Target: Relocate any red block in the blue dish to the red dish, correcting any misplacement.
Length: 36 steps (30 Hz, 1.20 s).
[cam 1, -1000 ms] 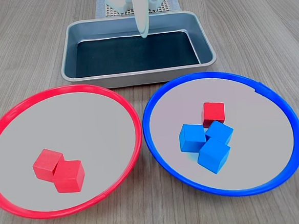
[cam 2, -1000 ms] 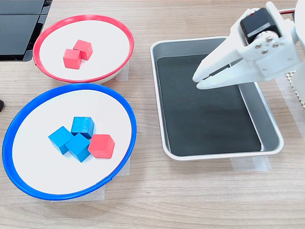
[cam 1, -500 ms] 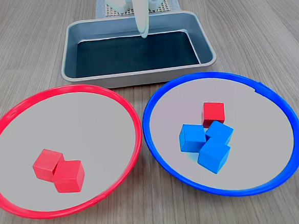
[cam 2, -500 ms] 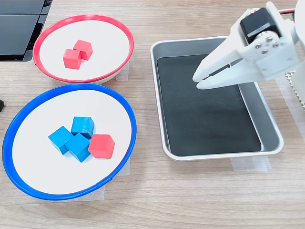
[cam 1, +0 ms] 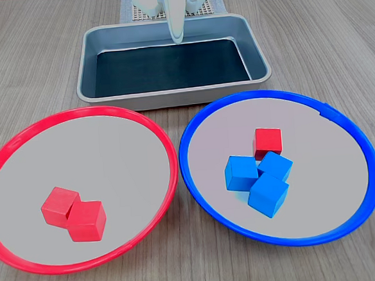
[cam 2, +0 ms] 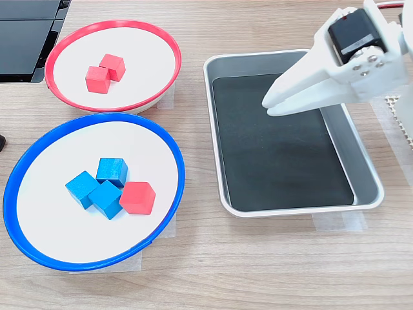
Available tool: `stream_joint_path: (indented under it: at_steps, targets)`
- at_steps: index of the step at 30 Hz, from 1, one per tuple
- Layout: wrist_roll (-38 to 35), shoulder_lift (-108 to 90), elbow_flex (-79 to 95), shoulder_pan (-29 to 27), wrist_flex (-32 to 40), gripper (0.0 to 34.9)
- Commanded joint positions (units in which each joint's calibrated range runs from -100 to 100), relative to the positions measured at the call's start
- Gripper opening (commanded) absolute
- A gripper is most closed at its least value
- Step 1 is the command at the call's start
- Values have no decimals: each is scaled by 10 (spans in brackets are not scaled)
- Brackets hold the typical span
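**One red cube waits among the blue ones; the arm hangs over the tray**

The wooden table (cam 2: pixel 258 271) carries three vessels. In the second exterior view the rectangular grey metal tray (cam 2: pixel 364 194) with its dark lining sits toward the table's right edge, and nothing lies in it. The blue dish (cam 2: pixel 13 187) is near the table's lower left, and the red dish (cam 2: pixel 169 45) sits just beyond it, toward the upper left; their rims nearly meet.

Inside the red dish lie two red cubes (cam 2: pixel 103 72), touching each other. The blue dish holds three blue cubes (cam 2: pixel 100 184) bunched together, and the red block (cam 2: pixel 137 197) rests against that bunch on the side nearest the tray. In the first exterior view the red block (cam 1: pixel 267 142) sits at the far side of the cluster, its top and its tray-facing side clear.

The block looks like a small rigid matte cube, probably light and not fragile, with flat faces that should grip well. Two of its sides seem to be crowded by blue cubes, so the safest hold is likely from above across the free pair of faces, taking care not to nudge the neighbours.

The white gripper (cam 2: pixel 270 106) hovers above the tray, well apart from both dishes, tilted downward with its tips pointing toward the dishes. Its jaws are nearly together, leaving only a thin slit, and carry nothing. In the first exterior view only its narrow tip (cam 1: pixel 178 37) shows, over the tray's far edge.
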<state>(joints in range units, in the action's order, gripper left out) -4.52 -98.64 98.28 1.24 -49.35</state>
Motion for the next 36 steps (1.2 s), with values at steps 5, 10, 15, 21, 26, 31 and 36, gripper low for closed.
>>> stream_joint_path:
  at_steps: [5, 10, 15, 21, 26, 31, 36]
  targets:
    - [-36, 70, -102, 9, -11, 3]
    - [-68, 201, -208, 9, 1, 2]
    - [-118, 382, -343, 20, 30, 2]
    - [-192, 596, -514, 25, 52, 2]
    - [-249, 736, -632, 35, 65, 8]
    - [-290, 865, -739, 50, 51, 53]
    - [-310, 951, -825, 65, 35, 82]
